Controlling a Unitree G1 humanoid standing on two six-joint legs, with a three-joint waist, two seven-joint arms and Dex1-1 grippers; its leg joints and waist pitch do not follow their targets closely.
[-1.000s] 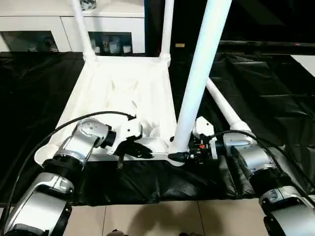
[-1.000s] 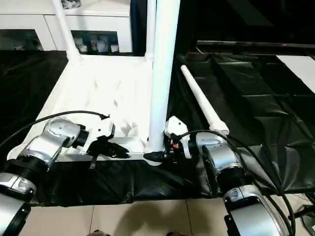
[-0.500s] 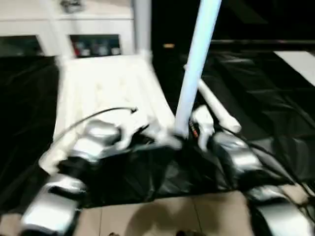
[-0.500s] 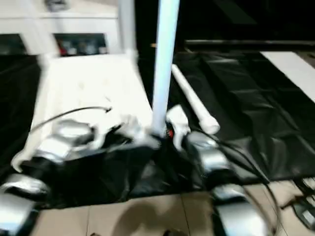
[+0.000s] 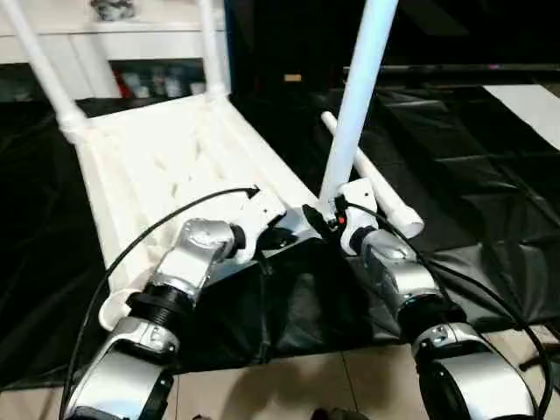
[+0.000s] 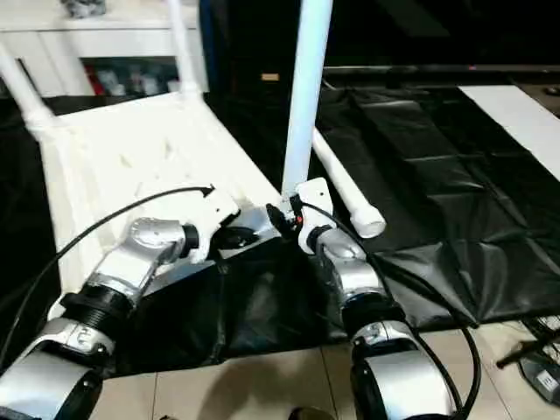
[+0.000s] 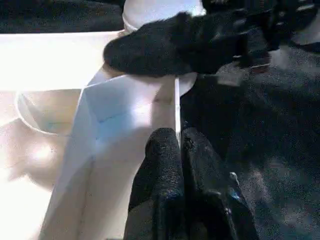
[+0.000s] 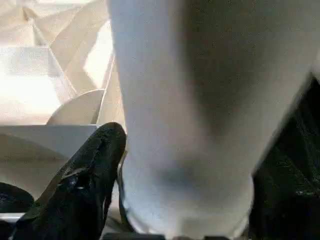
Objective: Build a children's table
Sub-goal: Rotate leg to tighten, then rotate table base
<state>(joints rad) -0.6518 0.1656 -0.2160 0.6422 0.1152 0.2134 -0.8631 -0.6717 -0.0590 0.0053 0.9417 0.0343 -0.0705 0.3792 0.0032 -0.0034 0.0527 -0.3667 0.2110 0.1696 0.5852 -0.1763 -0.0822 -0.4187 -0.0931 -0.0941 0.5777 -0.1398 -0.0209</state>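
While the upside-down white plastic ribbed tabletop (image 5: pixel 166 166) lies on black sheeting (image 5: pixel 472 166), left gripper (image 7: pixel 178 145) is clamped on its near rim and right gripper (image 5: pixel 325 219) grips the upright white tube leg (image 5: pixel 354 105) at the tabletop's near-right corner socket.

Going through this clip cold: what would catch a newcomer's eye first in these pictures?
First, the white tabletop lying underside up on the black sheet, two legs rising from its far corners. Next, a third leg standing upright at the near right corner, where the right gripper holds its base and the left gripper pinches the tabletop's rim. A fourth leg lies loose on the sheet, just right of the upright one.
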